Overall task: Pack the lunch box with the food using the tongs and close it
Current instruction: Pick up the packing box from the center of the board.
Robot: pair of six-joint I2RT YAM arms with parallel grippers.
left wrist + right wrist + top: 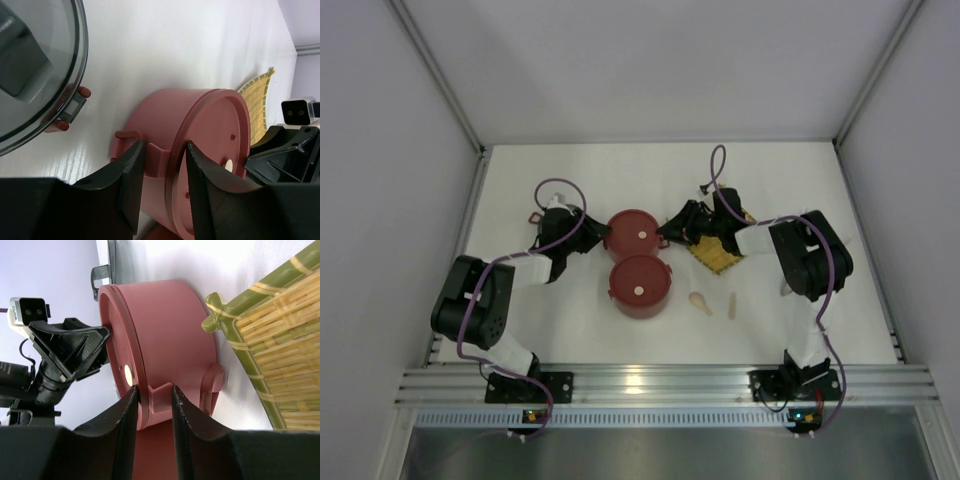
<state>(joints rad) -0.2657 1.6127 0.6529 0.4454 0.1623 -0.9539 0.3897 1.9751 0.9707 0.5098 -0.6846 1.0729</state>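
The far lunch box tier, round, smooth and maroon, is stood upright mid-table, lid up, side tabs pointing left-right. One tab is straddled by the spread left gripper; the other appears pinched by the right gripper.

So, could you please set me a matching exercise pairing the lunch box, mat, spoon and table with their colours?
Things:
1. lunch box
2. mat
3. spoon
4. table

Colours:
a. white
b. beige
c. maroon
d. yellow

Pairs: 1-c; 2-d; 3-b; 4-a
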